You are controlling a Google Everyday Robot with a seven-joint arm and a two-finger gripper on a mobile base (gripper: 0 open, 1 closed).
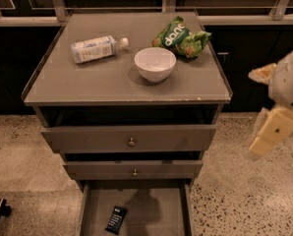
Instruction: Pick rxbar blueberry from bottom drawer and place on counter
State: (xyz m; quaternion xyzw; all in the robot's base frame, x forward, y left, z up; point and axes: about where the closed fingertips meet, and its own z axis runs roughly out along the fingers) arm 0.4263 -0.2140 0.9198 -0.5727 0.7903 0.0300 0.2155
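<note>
rxbar blueberry (116, 219) flat in open bottom drawer (154, 208) at 6 o'clock, gripper (254, 113) at 3 o'clock beside desk (87, 85), fingers (274, 129) spread, empty

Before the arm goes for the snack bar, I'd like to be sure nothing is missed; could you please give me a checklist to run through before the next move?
1. The bottom drawer is pulled out: ok.
2. The snack bar is in view, lying flat on the drawer floor near the front left: ok.
3. Nothing lies on top of the snack bar: ok.
4. The counter has a bare strip along its front for the bar: ok. The bottle, bowl and green bag sit farther back.
5. The gripper is over the drawer: not ok. It hangs to the right of the cabinet, apart from it.
</note>
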